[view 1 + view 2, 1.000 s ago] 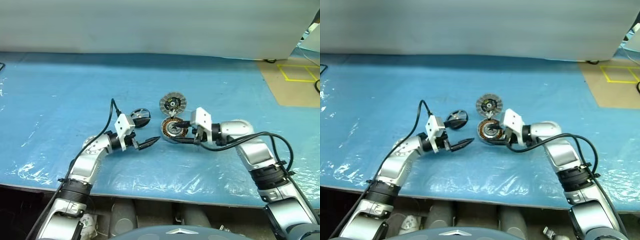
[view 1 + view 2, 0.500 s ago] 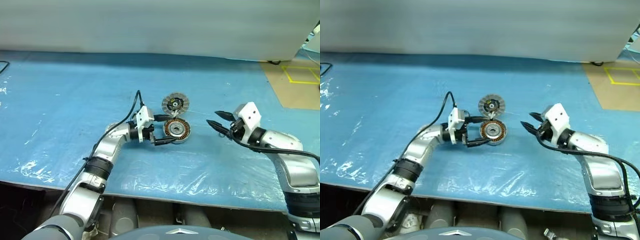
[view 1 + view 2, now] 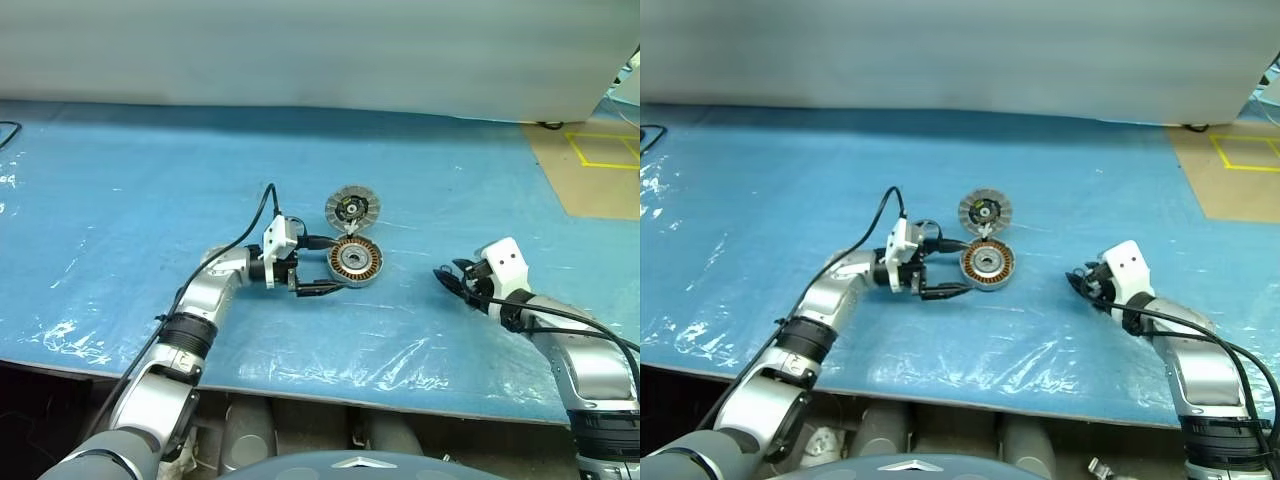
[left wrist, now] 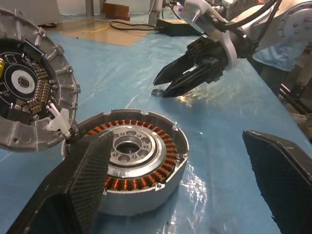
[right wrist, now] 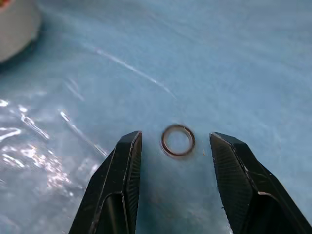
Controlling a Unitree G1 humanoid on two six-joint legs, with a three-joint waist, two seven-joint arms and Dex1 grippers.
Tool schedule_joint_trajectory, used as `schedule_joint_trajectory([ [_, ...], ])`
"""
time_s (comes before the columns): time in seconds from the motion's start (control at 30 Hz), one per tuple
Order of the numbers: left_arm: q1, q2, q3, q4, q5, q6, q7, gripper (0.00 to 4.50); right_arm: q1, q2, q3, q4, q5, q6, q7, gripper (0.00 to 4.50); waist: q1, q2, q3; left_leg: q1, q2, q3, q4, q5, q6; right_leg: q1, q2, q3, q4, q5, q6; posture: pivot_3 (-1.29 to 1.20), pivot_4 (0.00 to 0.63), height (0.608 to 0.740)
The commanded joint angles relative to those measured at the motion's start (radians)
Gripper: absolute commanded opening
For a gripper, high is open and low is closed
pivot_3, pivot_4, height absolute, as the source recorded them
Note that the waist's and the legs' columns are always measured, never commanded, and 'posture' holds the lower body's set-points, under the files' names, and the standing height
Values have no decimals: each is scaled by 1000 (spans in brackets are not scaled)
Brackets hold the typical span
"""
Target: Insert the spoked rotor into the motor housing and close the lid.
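The left gripper (image 4: 187, 180) is spread wide around the motor housing (image 4: 130, 158), one finger (image 4: 80, 183) lying against its rim, nothing clamped; the lid (image 4: 30, 92) is seen touching the housing's far edge; the right gripper (image 5: 175, 146) is held parted, empty, a small ring (image 5: 178, 140) lying between its fingertips on the blue sheet (image 5: 219, 58).

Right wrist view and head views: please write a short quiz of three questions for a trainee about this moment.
1. True or false: the lid is closed on the motor housing.
2. What lies on the table between the fingers of the open right claw? A) a small ring B) a screw C) nothing
3. Which claw is at the motor housing?
Key: 1 false; 2 A; 3 the left claw.
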Motion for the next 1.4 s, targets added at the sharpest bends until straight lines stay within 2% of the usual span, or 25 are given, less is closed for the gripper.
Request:
schedule_joint_trajectory([
  [0.03,19,12,22,-66,-19,8,6,4500,-6,-4,-8,29,-7,-24,-14,2292,-1,0,0,0,0,0,0,0,0,0,0,0,0,0,0,0,150,740],
  [0.27,20,20,16,-69,1,8,14,4500,-25,39,-19,42,38,4,-31,2292,-1,0,0,2,0,0,0,0,0,2,0,0,0,0,0,0,150,740],
  [0.67,23,21,13,-38,28,-35,9,4500,7,28,-15,60,33,24,-35,2292,0,0,0,3,0,0,0,0,0,3,0,0,-1,0,0,0,150,740],
  [0.83,5,15,14,-10,35,-49,10,4500,9,10,-14,57,30,24,-30,726,0,0,0,3,0,0,-1,0,0,4,0,0,-2,0,0,0,150,740],
  [0.87,1,14,15,-6,36,-51,10,4500,8,6,-11,52,27,21,-29,642,0,0,0,4,0,0,-1,0,0,4,0,0,-2,0,0,0,150,740],
  [1.0,3,20,21,1,39,-65,9,4500,-16,3,6,10,25,-32,-15,643,0,0,0,3,0,0,-1,0,0,4,0,0,-2,0,0,0,150,740],
  [1.13,9,33,29,5,39,-73,7,4500,-77,38,9,-110,124,-50,51,643,-7,1,0,3,0,0,-2,0,0,3,0,0,-2,0,0,0,150,740],
  [1.4,-27,42,51,45,39,-77,35,4500,-172,-4,146,-252,174,10,168,643,2,3,1,3,-1,0,-3,0,0,3,0,0,-2,0,1,0,150,740],
])
